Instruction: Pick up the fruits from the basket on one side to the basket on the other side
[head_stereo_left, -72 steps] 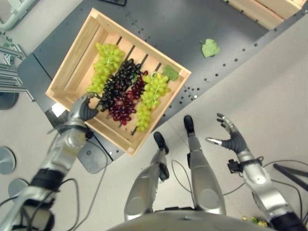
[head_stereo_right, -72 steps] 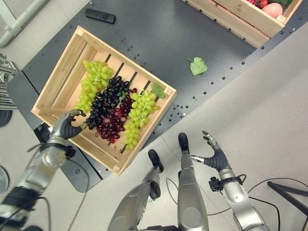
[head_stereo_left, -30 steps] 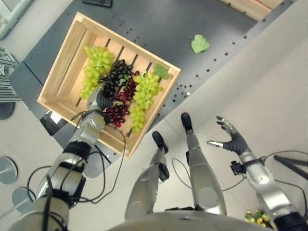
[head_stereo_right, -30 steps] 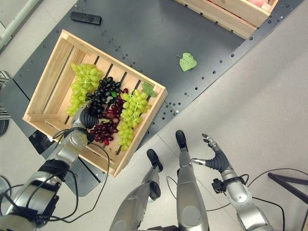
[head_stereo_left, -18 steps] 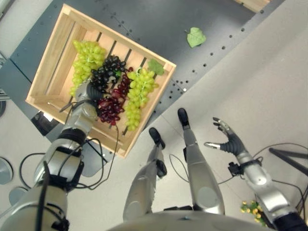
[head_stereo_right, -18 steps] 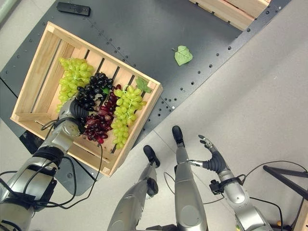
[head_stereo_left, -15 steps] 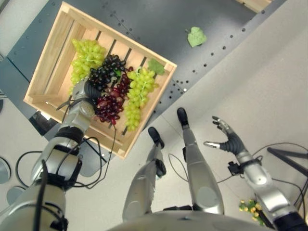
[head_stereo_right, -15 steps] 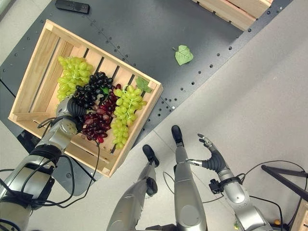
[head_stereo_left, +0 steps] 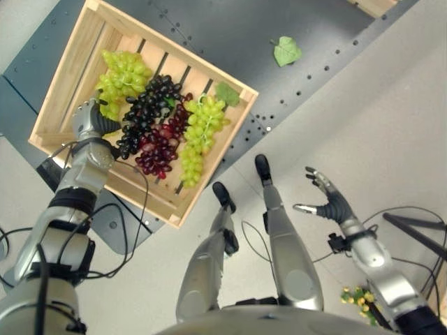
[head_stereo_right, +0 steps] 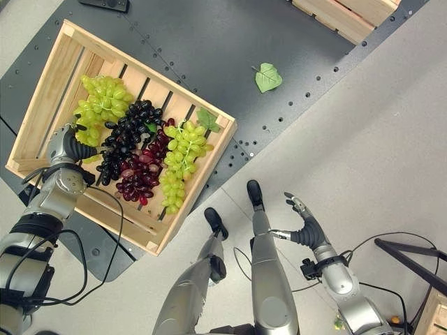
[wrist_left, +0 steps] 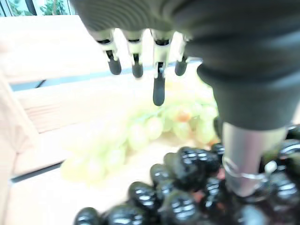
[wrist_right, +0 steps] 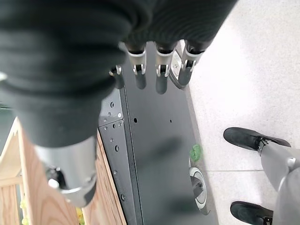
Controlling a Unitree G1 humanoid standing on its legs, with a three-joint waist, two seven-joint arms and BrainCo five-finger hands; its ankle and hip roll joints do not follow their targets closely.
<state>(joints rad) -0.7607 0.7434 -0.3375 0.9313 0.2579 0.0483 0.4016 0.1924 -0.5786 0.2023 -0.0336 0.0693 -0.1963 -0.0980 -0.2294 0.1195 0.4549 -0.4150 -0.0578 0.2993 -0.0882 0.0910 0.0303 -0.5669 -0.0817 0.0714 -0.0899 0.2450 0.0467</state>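
A wooden crate on the dark platform holds a green grape bunch, a black bunch, a red bunch and a second green bunch. My left hand is inside the crate at its left side, between the first green bunch and the black bunch. In the left wrist view its fingers reach out straight over green grapes, and the thumb lies against black grapes; it is open. My right hand hangs open over the pale floor, fingers spread.
A loose green leaf lies on the dark platform. A second wooden crate stands at the far right corner. A black remote lies beyond the grape crate. Pale floor stretches to the right.
My left hand has moved left, off the black and red bunches to the crate's left side beside the green bunch. The right hand has barely moved.
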